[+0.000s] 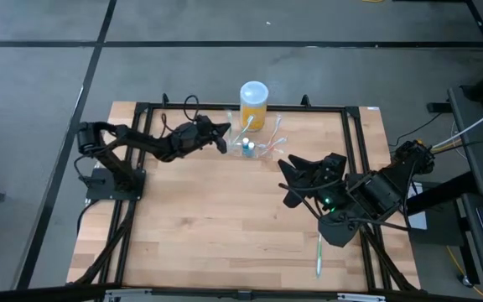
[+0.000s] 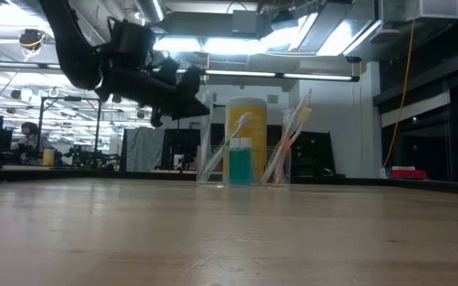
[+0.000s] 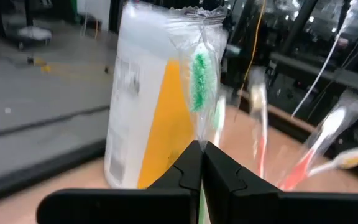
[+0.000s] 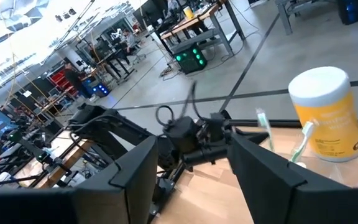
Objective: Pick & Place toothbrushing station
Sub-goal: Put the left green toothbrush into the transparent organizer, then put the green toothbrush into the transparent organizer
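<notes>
While the left claw [image 1: 222, 137] hangs above the far part of the bench [image 1: 208, 226] with its fingers pressed together and a wrapped toothbrush between them, we catch it just beside the toothbrushing station [image 1: 257, 143], on that holder's left flank in the overhead view. Its own camera looks past the closed tips straight at the green-bristled brush [image 3: 199, 74] they hold in its clear plastic, with the yellow container [image 3: 148, 106] right behind. From table height we see the claw raised off the wood, level with the brush heads rather than the holder's base. Out on the other side, the right claw [image 1: 296, 178] waits with its fingers half open, empty, near the station but clearly apart from it.

We judge this as the step of placing the brush: no grip has been made on the holder. The next move calls for the left fingers to line the brush up with the clear holder first, then part without knocking the brushes or the teal bottle [image 2: 241, 163] inside. Farther out, a lone toothbrush [image 1: 318, 254] lies on the bench near the front edge, well away from everything.
</notes>
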Tool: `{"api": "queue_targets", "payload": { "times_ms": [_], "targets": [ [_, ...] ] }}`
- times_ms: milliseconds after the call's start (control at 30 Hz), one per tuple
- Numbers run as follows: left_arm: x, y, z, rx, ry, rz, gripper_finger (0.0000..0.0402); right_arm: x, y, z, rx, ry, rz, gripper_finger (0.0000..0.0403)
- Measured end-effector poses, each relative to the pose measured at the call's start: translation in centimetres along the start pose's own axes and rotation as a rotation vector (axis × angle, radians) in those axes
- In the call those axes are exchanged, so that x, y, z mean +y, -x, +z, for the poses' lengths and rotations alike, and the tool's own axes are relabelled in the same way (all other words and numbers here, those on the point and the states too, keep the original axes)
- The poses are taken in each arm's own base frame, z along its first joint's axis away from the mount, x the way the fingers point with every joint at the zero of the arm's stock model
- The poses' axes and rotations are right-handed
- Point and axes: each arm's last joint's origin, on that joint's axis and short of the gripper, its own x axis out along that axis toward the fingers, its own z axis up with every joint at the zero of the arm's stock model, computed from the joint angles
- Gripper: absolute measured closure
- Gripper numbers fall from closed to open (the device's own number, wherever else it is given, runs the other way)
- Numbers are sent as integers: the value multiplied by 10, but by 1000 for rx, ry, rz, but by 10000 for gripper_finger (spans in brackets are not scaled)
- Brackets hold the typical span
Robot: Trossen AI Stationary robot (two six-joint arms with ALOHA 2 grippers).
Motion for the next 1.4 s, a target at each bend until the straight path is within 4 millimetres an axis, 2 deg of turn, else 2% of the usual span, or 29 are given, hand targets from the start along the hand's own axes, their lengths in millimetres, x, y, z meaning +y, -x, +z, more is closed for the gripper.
{"api": "queue_targets", "payload": {
  "times_ms": [133,400,867,1033,1300,1400],
  "targets": [
    [2,-6,-16,36,23,-4,399,4,0,1,-3,8,12,195],
    [2,-12,-31,35,70,-9,399,9,0,2,-7,6,26,195],
    [-3,-11,-27,-10,59,-38,389,10,-1,-1,-7,13,25,195],
    [-1,-12,-25,-23,76,-34,335,10,-1,-1,-6,17,25,195],
    [0,-12,-21,-64,65,-16,203,10,-1,-1,-6,21,25,195],
    [0,-11,-15,-122,37,-3,168,10,-1,-1,10,33,30,195]
  ]
}}
